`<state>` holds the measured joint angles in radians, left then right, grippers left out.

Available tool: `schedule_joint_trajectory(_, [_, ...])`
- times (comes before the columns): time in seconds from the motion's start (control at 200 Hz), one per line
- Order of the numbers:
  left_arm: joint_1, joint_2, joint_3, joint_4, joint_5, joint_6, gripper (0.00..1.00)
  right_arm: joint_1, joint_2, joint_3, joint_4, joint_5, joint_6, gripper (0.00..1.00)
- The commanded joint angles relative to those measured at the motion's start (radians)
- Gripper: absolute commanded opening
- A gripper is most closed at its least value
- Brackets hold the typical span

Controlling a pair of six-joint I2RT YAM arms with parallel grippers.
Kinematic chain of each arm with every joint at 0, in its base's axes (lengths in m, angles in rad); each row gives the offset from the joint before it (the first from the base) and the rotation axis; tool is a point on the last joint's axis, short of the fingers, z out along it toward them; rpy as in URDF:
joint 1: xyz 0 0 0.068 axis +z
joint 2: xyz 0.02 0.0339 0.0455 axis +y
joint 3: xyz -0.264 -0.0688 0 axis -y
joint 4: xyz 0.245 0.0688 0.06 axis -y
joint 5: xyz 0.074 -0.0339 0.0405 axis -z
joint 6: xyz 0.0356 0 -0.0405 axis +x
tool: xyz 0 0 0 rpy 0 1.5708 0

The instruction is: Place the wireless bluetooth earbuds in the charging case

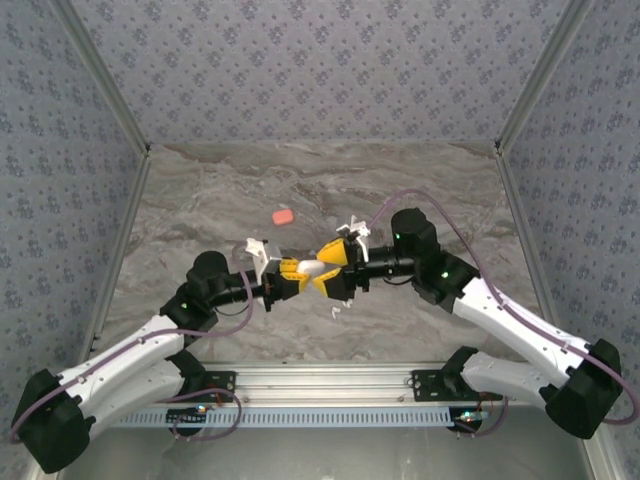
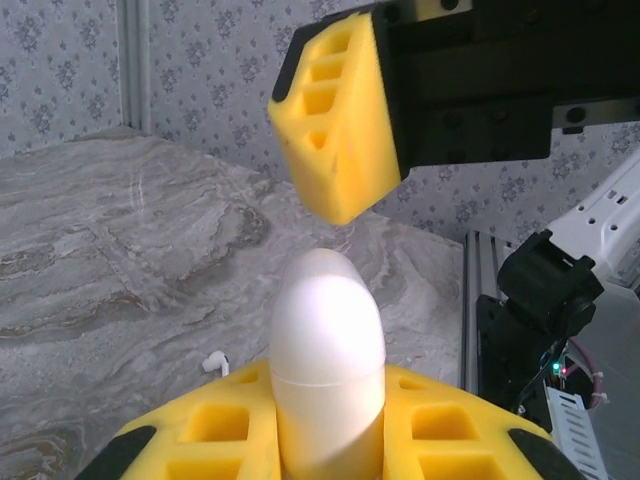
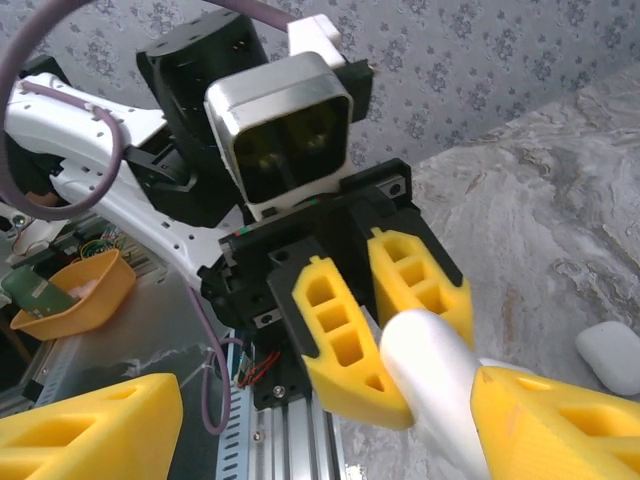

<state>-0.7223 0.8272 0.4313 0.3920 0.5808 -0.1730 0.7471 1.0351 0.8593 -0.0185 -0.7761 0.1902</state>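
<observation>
I have my left gripper clamped on a white charging case, which is shut along its seam and held off the marble table. My right gripper faces it with jaws wide apart. From the left wrist, one yellow finger hangs just past the case's tip, not touching. A white earbud lies loose on the table below. A second white case rests nearby, and a small coral-red item sits farther back.

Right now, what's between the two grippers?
A white charging case, clamped by the left gripper, with the right gripper open around its tip; both wrist views show it.
</observation>
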Motion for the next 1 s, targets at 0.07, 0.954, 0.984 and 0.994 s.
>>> schedule_joint_trajectory(0.07, [0.001,-0.002,0.03,0.008,-0.019,0.004,0.0,-0.005,-0.018,0.028,-0.131,0.178,-0.041,0.85])
schedule_joint_trajectory(0.954, [0.181,0.87,0.554,-0.235,-0.254,-0.264,0.09,-0.172,-0.204,-0.095,-0.277,0.702,0.166,1.0])
schedule_joint_trajectory(0.984, [0.191,0.896,0.57,-0.227,-0.249,-0.272,0.1,-0.175,-0.206,-0.101,-0.271,0.701,0.169,1.0])
schedule_joint_trajectory(0.994, [0.193,0.904,0.576,-0.226,-0.247,-0.275,0.1,-0.176,-0.207,-0.103,-0.269,0.699,0.17,1.0])
